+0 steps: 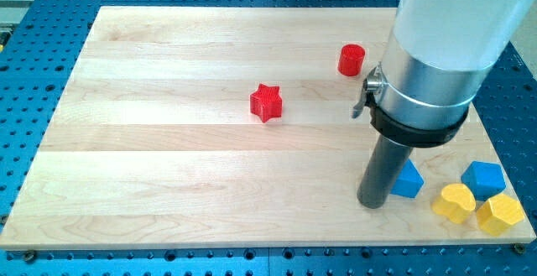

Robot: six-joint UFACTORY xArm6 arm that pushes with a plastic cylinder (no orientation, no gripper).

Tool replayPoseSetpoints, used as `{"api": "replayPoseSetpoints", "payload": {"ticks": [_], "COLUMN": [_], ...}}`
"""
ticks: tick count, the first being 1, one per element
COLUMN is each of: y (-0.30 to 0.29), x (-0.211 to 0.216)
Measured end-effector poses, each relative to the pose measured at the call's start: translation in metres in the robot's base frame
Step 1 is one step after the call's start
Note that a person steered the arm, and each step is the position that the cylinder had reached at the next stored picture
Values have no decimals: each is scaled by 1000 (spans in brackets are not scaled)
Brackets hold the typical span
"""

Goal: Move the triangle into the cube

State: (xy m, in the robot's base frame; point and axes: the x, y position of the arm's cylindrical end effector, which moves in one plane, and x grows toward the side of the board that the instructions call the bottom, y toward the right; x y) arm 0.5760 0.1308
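My tip (372, 204) rests on the board at the view's lower right. A blue triangle (409, 180) sits right against the rod's right side, partly hidden by it. A blue cube (484, 178) lies further to the view's right, apart from the triangle. The rod and the arm's white and metal body rise over the view's upper right.
A red star (266, 102) lies near the board's middle. A red cylinder (351, 59) sits toward the view's top. A yellow heart (454, 202) and a yellow block (500, 214) lie below the blue cube, near the board's right edge (503, 154).
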Motion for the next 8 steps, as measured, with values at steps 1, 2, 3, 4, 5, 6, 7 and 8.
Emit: {"api": "replayPoseSetpoints", "payload": {"ticks": [1, 2, 3, 4, 5, 6, 7, 8], "y": [16, 35, 42, 25, 6, 13, 54, 75], "x": [0, 0, -1, -1, -4, -7, -22, -29]}}
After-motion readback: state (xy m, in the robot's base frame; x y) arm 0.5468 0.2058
